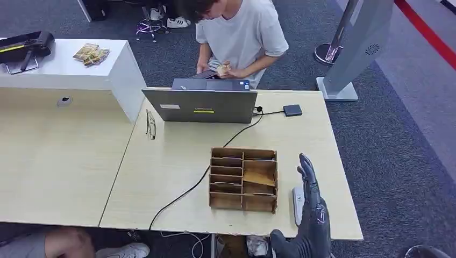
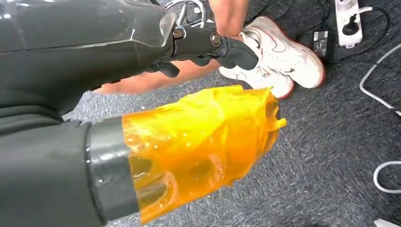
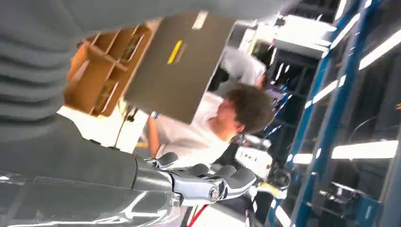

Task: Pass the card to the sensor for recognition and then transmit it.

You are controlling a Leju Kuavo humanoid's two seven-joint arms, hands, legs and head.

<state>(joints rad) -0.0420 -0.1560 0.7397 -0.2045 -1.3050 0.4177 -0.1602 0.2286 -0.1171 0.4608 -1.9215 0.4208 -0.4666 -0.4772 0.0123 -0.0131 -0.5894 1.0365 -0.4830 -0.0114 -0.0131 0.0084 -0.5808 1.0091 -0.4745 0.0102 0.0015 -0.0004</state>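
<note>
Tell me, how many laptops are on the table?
1. The grey laptop stands open at the far edge of the light wooden table, in front of the person, behind the wooden organizer. I see no others.

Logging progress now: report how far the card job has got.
Done: nothing visible yet. In hand: the right hand is raised beside the wooden organizer, fingers extended, holding no card. Left: taking a card, presenting it over the white sensor, then passing it on.
</note>
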